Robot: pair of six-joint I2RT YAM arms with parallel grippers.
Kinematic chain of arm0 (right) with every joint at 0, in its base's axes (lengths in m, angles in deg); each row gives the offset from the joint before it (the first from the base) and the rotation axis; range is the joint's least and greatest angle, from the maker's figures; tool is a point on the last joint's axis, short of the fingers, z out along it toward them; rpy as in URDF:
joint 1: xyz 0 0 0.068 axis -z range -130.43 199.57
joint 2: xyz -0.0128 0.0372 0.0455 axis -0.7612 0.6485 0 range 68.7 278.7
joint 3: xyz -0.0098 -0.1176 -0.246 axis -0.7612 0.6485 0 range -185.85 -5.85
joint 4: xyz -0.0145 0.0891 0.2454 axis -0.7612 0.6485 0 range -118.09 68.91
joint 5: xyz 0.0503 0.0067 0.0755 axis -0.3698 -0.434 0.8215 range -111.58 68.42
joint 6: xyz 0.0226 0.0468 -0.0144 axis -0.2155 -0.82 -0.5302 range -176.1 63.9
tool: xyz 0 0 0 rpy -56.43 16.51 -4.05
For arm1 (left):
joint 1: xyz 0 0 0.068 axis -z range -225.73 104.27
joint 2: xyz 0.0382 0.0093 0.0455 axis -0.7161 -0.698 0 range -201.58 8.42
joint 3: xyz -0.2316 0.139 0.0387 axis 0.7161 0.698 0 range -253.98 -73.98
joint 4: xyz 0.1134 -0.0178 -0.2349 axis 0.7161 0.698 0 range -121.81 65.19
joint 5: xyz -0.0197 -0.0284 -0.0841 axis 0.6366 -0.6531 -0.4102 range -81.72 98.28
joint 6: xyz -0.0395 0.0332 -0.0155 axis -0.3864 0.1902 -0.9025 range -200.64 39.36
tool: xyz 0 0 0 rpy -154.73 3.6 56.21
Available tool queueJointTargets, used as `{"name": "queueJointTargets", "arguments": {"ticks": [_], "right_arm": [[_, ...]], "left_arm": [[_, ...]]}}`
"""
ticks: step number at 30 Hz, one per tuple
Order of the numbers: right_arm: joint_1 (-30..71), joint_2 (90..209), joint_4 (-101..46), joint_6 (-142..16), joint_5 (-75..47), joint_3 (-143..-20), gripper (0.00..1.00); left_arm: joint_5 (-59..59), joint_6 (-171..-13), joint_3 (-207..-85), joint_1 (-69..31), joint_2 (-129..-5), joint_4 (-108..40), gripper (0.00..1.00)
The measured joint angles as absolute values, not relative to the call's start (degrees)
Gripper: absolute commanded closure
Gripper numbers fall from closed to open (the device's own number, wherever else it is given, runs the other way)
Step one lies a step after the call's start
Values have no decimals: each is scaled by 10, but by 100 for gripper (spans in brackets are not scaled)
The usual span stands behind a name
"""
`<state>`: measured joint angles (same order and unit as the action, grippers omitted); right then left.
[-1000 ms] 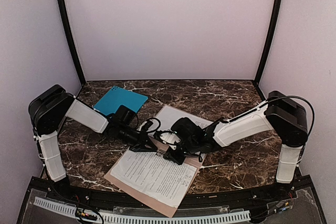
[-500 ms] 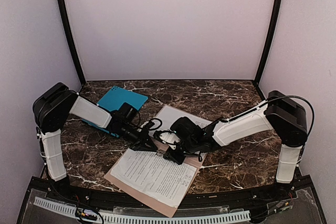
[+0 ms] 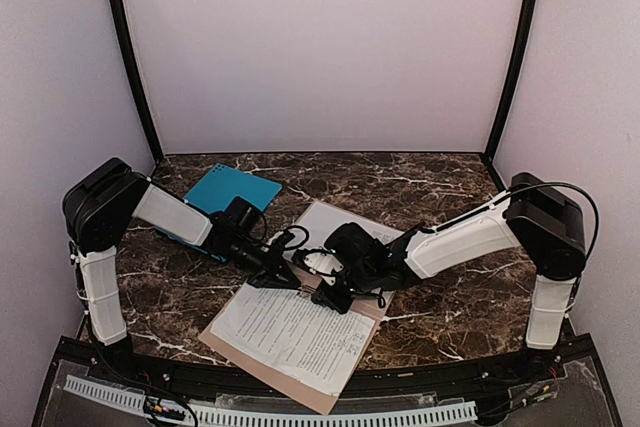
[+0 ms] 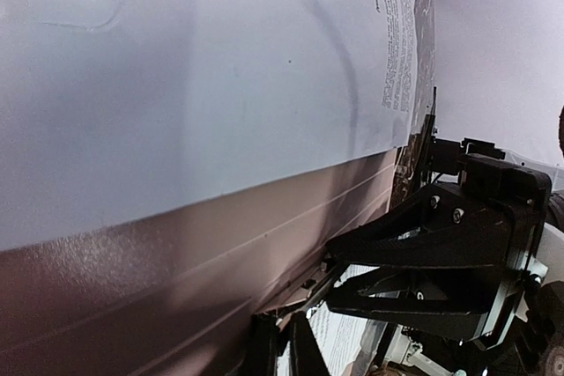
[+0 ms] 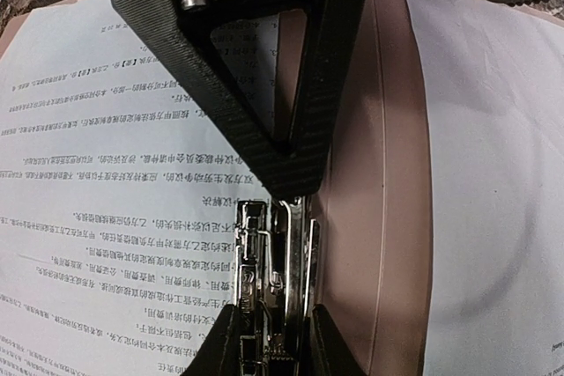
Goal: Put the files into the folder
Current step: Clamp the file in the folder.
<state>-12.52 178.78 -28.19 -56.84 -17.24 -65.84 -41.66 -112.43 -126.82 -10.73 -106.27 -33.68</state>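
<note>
Right fingers (image 5: 322,348) clamped on metal clip (image 5: 273,288) inside open folder (image 5: 352,244). Left fingers (image 5: 256,59) clenched, nearly shut, tip at clip's far end. Files (image 3: 290,332) on folder's near half.

left arm (image 3: 175,215) | elbow shifted inward | forearm now crosses teal folder (image 3: 235,190)

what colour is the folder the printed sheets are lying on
Tan, pinkish-brown; the folder shows best in the right wrist view.
</note>
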Motion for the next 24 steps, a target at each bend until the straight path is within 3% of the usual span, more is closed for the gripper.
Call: {"name": "queueJointTargets", "arguments": {"ticks": [24], "right_arm": [[-125,1779,-262,-559,-155,-655,79]], "left_arm": [[-471,-1141,-1247,-108,-1074,-370,99]]}}
